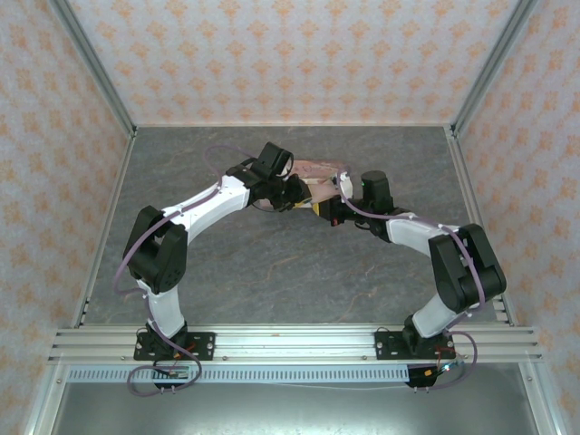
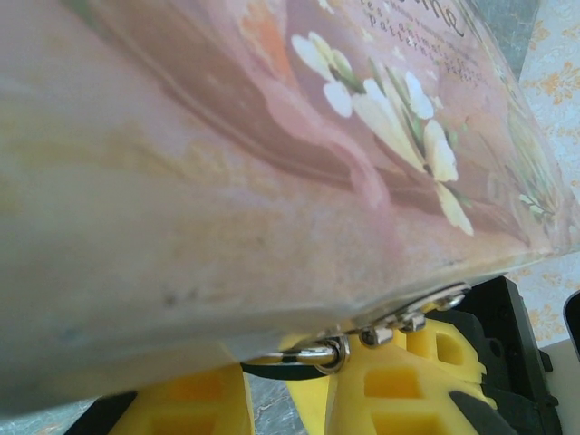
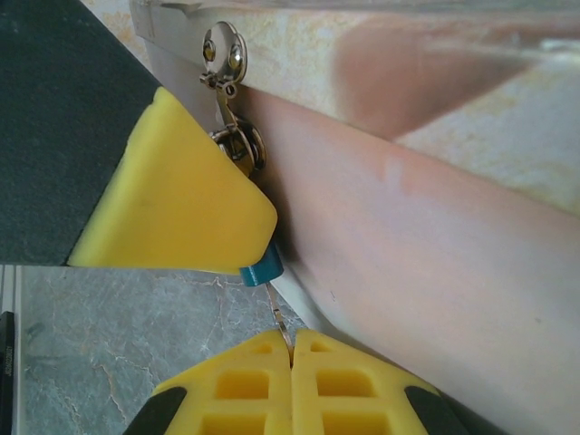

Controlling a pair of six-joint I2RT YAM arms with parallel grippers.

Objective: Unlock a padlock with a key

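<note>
The tiny blue-teal padlock point(image 3: 263, 269) hangs from the metal hasp point(image 3: 224, 54) on the front of the pink illustrated tin box point(image 3: 435, 227). Most of the padlock is covered by a yellow finger point(image 3: 172, 208) of my left gripper. In the left wrist view, my left gripper point(image 2: 285, 376) sits under the box with the padlock's metal shackle point(image 2: 317, 355) between its fingers. The thin silvery key point(image 3: 283, 322) runs from the padlock's bottom end into my right gripper point(image 3: 292, 349), which is shut on it. From above, both grippers meet at the box's front point(image 1: 313, 204).
The pink box point(image 1: 322, 170) lies mid-table on the grey marbled tabletop point(image 1: 272, 263), with patterned walls on three sides. Both arms arch inward over the table's middle. Bare tabletop lies to the left, to the right and in front of the box.
</note>
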